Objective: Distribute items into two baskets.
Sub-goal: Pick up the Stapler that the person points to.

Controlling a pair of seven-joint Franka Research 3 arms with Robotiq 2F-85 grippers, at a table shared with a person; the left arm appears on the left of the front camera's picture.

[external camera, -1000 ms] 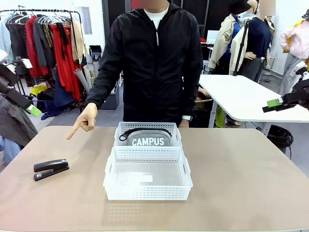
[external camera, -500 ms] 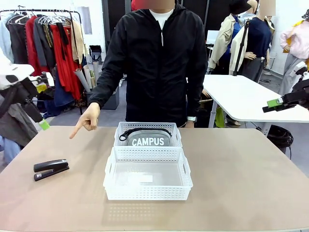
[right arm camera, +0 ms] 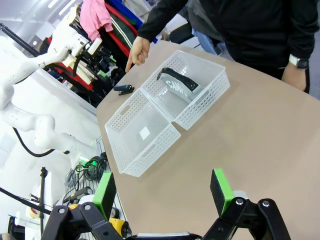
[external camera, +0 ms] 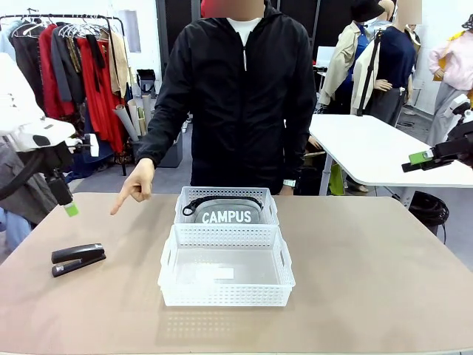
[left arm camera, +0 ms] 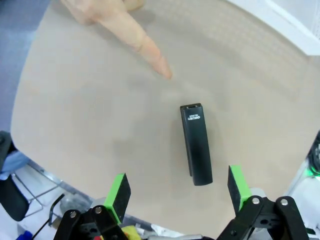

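A black stapler (external camera: 78,259) lies on the table's left side, and in the left wrist view the stapler (left arm camera: 196,144) sits below and between my open fingers. My left gripper (external camera: 68,205) (left arm camera: 177,189) hangs open above and behind it, holding nothing. The grey CAMPUS pouch (external camera: 228,212) (right arm camera: 178,85) rests in the far basket (external camera: 182,201) (right arm camera: 215,82). The near basket (external camera: 222,296) (right arm camera: 130,150) holds no item. My right gripper (external camera: 425,157) (right arm camera: 162,192) stays open and high off the table's right side.
A person in a black jacket stands at the far edge, and one hand (external camera: 133,188) (left arm camera: 145,47) points a finger down toward the stapler. A white table (external camera: 369,148) and a clothes rack (external camera: 74,66) stand behind.
My left arm has swung in from the left edge and lowered toward the stapler. The pointing hand has shifted slightly right. The right arm has not moved.
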